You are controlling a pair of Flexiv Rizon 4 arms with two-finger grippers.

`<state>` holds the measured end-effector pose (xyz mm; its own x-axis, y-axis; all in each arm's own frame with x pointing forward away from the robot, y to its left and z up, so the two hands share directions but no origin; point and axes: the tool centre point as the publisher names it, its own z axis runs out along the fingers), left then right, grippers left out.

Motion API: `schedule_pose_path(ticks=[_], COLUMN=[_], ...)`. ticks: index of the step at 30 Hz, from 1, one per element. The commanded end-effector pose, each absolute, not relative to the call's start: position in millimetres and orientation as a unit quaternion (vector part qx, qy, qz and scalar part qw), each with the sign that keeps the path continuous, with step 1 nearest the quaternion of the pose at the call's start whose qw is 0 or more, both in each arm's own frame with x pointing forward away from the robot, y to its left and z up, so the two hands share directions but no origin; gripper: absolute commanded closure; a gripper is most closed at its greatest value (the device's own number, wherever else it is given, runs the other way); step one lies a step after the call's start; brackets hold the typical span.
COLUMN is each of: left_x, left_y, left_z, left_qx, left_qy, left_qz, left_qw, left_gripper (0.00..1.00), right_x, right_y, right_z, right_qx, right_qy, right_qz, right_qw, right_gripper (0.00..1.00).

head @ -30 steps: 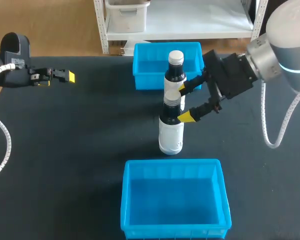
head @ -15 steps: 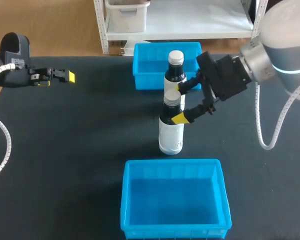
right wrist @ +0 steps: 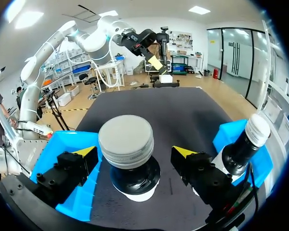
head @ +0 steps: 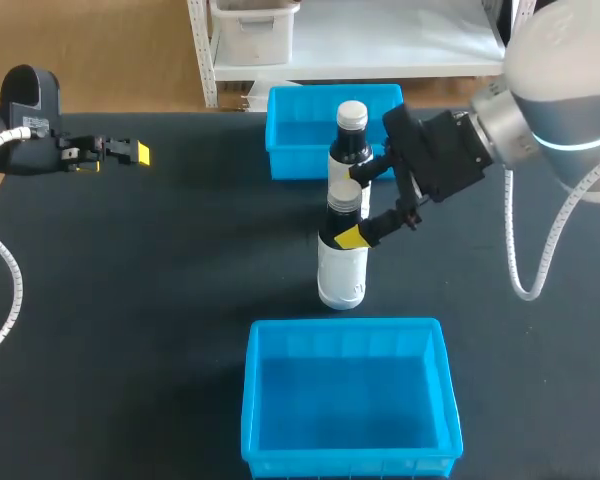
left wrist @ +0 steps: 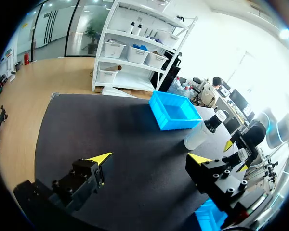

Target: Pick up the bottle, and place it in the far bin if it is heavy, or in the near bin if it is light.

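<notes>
Bottle (head: 342, 255) upright on desk (head: 160, 300) between far bin (head: 295, 150) and near bin (head: 280, 400), neck flanked by spread right jaws, not yet pinched. Left jaws spread too, well apart. Risk on closing: knocking second bottle (head: 351, 140) just behind, tipping it.

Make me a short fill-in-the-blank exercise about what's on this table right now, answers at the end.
1. The far bin and the near bin are both coloured ____.
2. The right pincer is open around the grey-capped bottle, which stands closer to the ____ bin.
3. The other bottle has a ____ cap.
4. The left pincer is open and holds ____.
Missing words: blue; near; white; nothing.
</notes>
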<state>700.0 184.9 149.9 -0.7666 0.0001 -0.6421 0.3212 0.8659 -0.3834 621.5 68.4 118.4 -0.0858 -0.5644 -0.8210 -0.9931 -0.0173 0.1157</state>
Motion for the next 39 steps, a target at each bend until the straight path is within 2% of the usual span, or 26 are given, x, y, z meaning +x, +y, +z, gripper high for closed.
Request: schedule_pose_path(ticks=[1,6,7,8,9,13,17,19,21,29,30,32,33,34,39], left_x=[700.0,700.0,700.0,700.0,700.0,700.0,700.0,700.0,700.0,700.0,700.0,700.0,700.0,700.0,700.0], left_y=[184.9,184.9,184.9,184.9,184.9,184.9,184.9,184.9,184.9,184.9,184.9,184.9,184.9,184.9,184.9], left_z=[149.9,149.9,149.9,149.9,149.9,149.9,149.9,149.9,149.9,149.9,149.9,149.9,149.9,149.9,149.9], left_qx=[0.088,0.088,0.088,0.088,0.088,0.088,0.088,0.088,0.088,0.088,0.088,0.088,0.088,0.088,0.088], left_qy=[0.908,0.908,0.908,0.908,0.908,0.908,0.908,0.908,0.908,0.908,0.908,0.908,0.908,0.908,0.908], left_qz=[-0.243,-0.243,-0.243,-0.243,-0.243,-0.243,-0.243,-0.243,-0.243,-0.243,-0.243,-0.243,-0.243,-0.243,-0.243], left_qw=[0.330,0.330,0.330,0.330,0.330,0.330,0.330,0.330,0.330,0.330,0.330,0.330,0.330,0.330,0.330], left_gripper=[0.00,0.00,0.00,0.00,0.00,0.00,0.00,0.00,0.00,0.00,0.00,0.00,0.00,0.00,0.00], right_x=[621.9,622.6,622.8,622.9,623.0,623.7,624.0,624.2,624.1,623.3,623.0,622.5,622.2,621.9,620.5], right_y=[71.5,72.1,72.2,72.2,72.2,72.5,72.9,73.1,73.2,73.4,73.3,73.0,72.7,72.5,70.3], right_z=[117.6,116.4,116.1,116.0,116.0,115.9,115.0,114.5,114.1,114.1,114.4,115.2,115.8,116.4,121.1], right_qx=[-0.611,-0.612,-0.612,-0.612,-0.612,-0.613,-0.613,-0.613,-0.613,-0.613,-0.613,-0.614,-0.614,-0.614,-0.616], right_qy=[0.639,0.639,0.639,0.639,0.639,0.639,0.639,0.639,0.638,0.637,0.637,0.637,0.637,0.637,0.635], right_qz=[0.367,0.367,0.367,0.367,0.367,0.367,0.367,0.368,0.369,0.370,0.370,0.369,0.369,0.368,0.365], right_qw=[0.289,0.288,0.287,0.287,0.287,0.286,0.286,0.285,0.285,0.285,0.285,0.286,0.286,0.286,0.289], right_gripper=[0.00,0.00,0.05,0.21,0.25,0.25,0.29,0.35,0.49,0.55,0.58,0.74,0.91,1.00,1.00])
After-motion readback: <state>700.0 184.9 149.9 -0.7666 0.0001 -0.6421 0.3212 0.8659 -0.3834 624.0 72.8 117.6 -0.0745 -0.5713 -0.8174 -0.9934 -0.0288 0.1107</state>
